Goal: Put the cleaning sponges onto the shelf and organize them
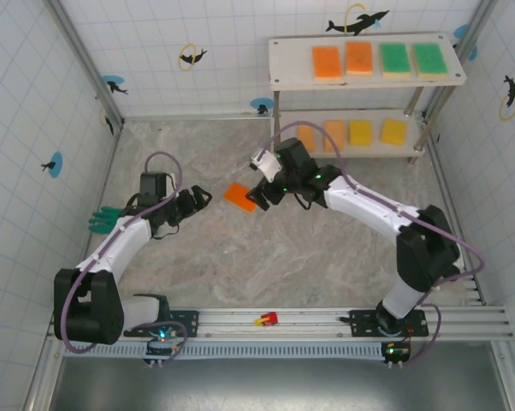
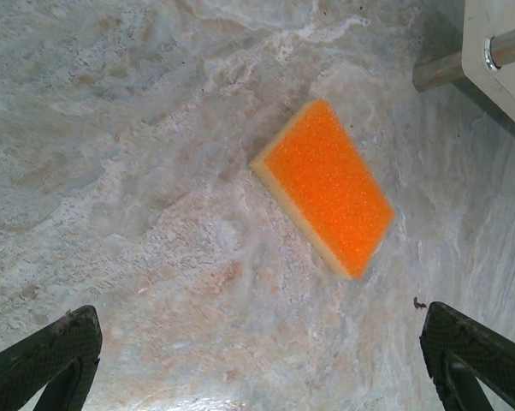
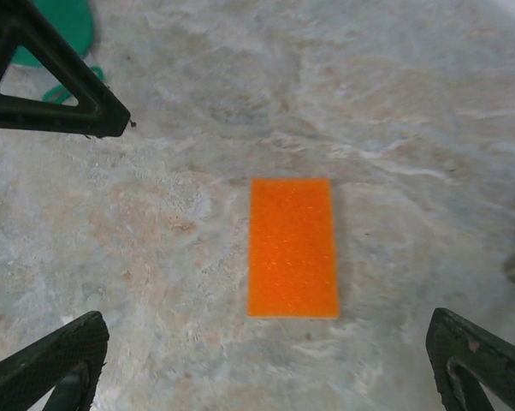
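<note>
One orange sponge (image 1: 239,195) lies flat on the marble table between my two grippers. The left wrist view has it (image 2: 326,187) ahead of the open left gripper (image 2: 262,342), and nothing is between those fingers. It also lies (image 3: 293,247) just ahead of my open right gripper (image 3: 266,351), which holds nothing. From above, the left gripper (image 1: 203,199) is to the sponge's left and the right gripper (image 1: 259,195) is at its right edge. The shelf (image 1: 287,60) stands at the back right. Its top board carries two orange and two green sponges, and its lower board (image 1: 352,150) carries two orange and two yellow.
A green rubber glove (image 1: 103,219) lies by the left wall, behind the left arm. A tiny red object (image 1: 268,319) sits on the rail at the near edge. A shelf leg and board corner (image 2: 488,60) stand close to the sponge's far right. Tiled walls enclose the table.
</note>
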{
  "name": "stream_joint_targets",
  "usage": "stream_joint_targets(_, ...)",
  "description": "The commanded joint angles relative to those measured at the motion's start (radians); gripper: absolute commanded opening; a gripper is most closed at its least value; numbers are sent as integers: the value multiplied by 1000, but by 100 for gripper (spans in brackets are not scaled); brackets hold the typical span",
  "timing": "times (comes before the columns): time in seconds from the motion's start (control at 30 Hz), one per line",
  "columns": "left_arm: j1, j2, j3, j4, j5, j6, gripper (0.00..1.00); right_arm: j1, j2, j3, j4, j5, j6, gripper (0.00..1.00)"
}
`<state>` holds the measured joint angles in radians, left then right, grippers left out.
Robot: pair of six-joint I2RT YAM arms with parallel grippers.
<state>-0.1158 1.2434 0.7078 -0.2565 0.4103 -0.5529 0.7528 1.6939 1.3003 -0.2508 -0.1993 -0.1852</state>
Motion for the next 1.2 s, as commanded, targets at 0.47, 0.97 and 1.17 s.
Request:
stream_joint_targets(0.47,9,-35,29,-47,-18,12,97,18,307,131,20,-43,56,98)
stream_joint_targets(0.97,10,-31,10,-31,-15,11,97,21,403,204,-4,38,28,98)
stream_joint_targets(1.17,10,-29,7,-27,-17,13,97,21,438,248,-35,65,-4,98)
